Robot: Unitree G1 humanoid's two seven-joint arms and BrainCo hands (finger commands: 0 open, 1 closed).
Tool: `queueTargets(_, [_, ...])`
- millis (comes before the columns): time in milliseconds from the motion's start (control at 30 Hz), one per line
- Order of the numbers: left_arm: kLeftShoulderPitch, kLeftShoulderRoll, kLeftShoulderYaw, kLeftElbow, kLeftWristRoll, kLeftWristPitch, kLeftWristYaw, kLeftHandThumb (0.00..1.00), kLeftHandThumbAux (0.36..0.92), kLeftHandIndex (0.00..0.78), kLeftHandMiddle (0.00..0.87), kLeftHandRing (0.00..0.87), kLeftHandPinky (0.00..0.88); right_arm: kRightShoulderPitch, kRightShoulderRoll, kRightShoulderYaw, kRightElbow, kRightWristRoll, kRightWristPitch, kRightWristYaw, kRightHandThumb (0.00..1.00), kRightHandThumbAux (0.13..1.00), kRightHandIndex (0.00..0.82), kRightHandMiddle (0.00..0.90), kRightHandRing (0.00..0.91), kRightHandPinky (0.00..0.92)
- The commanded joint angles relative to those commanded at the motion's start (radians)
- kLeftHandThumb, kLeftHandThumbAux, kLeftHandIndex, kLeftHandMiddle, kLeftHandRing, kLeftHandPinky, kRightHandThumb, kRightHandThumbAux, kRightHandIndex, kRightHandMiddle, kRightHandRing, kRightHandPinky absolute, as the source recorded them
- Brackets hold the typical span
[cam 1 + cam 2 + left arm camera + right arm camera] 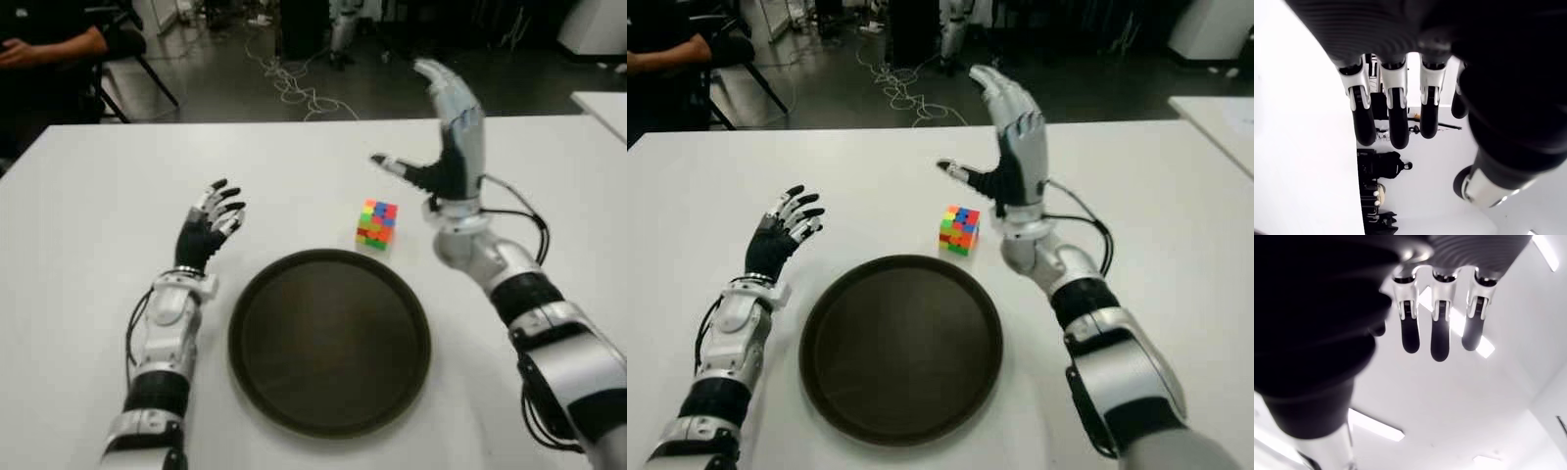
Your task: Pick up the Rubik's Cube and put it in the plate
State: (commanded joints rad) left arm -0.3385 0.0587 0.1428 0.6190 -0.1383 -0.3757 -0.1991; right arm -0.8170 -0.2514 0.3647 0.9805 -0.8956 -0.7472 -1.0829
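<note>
The right hand (446, 162) is up beside the Rubik's Cube (377, 224), fingers spread and holding nothing. A sloppy descent could knock the cube away from the plate (329, 339). The left hand (208, 230) idles open on the plate's left side.

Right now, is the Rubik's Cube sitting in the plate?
No, the Rubik's Cube sits on the white table just beyond the empty dark plate, beside the raised, open right robot hand.
</note>
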Motion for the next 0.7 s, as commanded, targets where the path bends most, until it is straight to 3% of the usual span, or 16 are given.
queueTargets(300, [0.004, 0.002, 0.000, -0.006, -0.005, 0.001, -0.010, 0.135, 0.745, 0.132, 0.210, 0.230, 0.272, 0.015, -0.013, 0.045, -0.061, 0.037, 0.160, 0.327, 0.000, 0.790, 0.172, 0.217, 0.234, 0.247])
queueTargets(567, [0.006, 0.003, -0.003, -0.009, -0.002, -0.004, -0.013, 0.133, 0.744, 0.140, 0.218, 0.242, 0.279, 0.054, -0.043, 0.084, -0.210, 0.009, 0.382, 0.608, 0.000, 0.764, 0.171, 0.203, 0.227, 0.229])
queueTargets(700, [0.007, 0.002, -0.003, -0.012, 0.001, -0.001, -0.006, 0.138, 0.740, 0.134, 0.213, 0.241, 0.278, 0.069, -0.053, 0.098, -0.269, 0.009, 0.452, 0.718, 0.000, 0.758, 0.175, 0.198, 0.215, 0.208])
